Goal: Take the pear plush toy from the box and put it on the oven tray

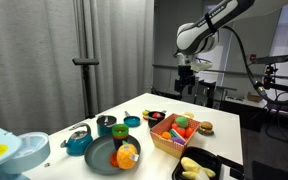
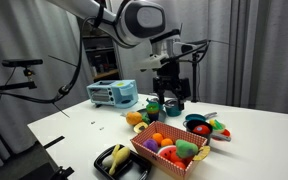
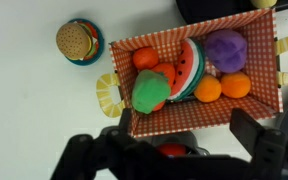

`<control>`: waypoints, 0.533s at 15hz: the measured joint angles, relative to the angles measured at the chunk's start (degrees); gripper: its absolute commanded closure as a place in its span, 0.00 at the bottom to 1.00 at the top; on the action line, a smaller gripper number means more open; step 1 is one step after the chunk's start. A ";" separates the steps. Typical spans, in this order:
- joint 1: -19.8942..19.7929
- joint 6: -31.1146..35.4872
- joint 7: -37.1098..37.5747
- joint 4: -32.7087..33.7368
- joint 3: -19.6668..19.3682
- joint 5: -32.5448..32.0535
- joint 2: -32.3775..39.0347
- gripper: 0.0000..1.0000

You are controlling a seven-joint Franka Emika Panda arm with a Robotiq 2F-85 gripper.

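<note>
The pear plush toy (image 3: pixel 149 90), bright green, lies in the box (image 3: pixel 199 118) at one end, among a watermelon, orange and purple plush toys. It shows in both exterior views (image 1: pixel 188 126) (image 2: pixel 187 148). The box (image 1: pixel 169 143) (image 2: pixel 149 155) stands on the white table. The black oven tray (image 1: pixel 212 156) (image 2: pixel 100 165) sits beside the box and holds yellow banana-like toys. My gripper (image 3: pixel 174 150) (image 1: pixel 187 85) (image 2: pixel 171 95) is open and empty. It hangs high above the table, just past the box's long wall, over a black bowl.
A burger toy (image 3: pixel 76 40) lies beside the box. A round dark plate (image 1: pixel 99 158) holds an orange plush. A teal kettle, a small pan and a pot (image 1: pixel 79 140) stand near it. A light blue toaster oven (image 2: pixel 112 93) is at the table's far side.
</note>
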 measured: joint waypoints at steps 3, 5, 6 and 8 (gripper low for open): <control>-0.13 1.86 2.74 1.86 0.60 0.90 5.03 0.00; -0.17 3.18 4.97 3.30 0.64 0.57 9.20 0.00; -0.22 3.93 6.32 4.05 0.56 -0.14 11.38 0.00; -0.33 5.01 9.06 5.68 0.20 -2.20 15.73 0.00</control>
